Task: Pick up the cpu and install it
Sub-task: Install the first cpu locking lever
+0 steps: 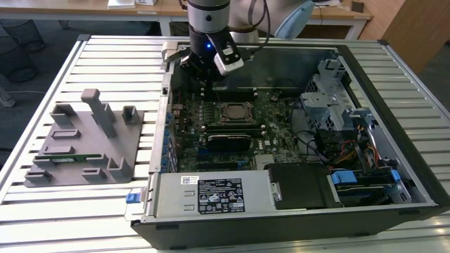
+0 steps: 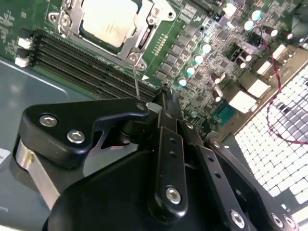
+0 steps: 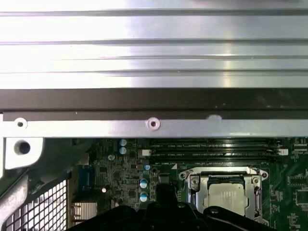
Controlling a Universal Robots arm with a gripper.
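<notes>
An open computer case [image 1: 295, 142] lies on a slatted metal table [image 1: 113, 58]; the arm [image 1: 208, 21] reaches down into the case at about 11 o'clock in the exterior view, and the gripper [image 1: 204, 79] hangs over the board's [image 1: 232, 132] upper edge, just beside the socket [image 1: 237, 112]. The cpu [image 1: 237, 112] sits flat in that socket, near the board's middle, at roughly 5 o'clock from the gripper and clear of it; its silver top shows in both wrist views [image 2: 109, 20] [image 3: 227, 198], framed by the metal socket bracket [image 2: 139, 36]. The black fingers [image 2: 166, 125] stand drawn together in the second wrist view, with nothing between them, their tips above the memory slots [image 2: 91, 72]. On the table at 9 o'clock from the case lies a grey tray [image 1: 84, 142] with upright blocks; a green memory stick [image 1: 67, 157] rests in it.
</notes>
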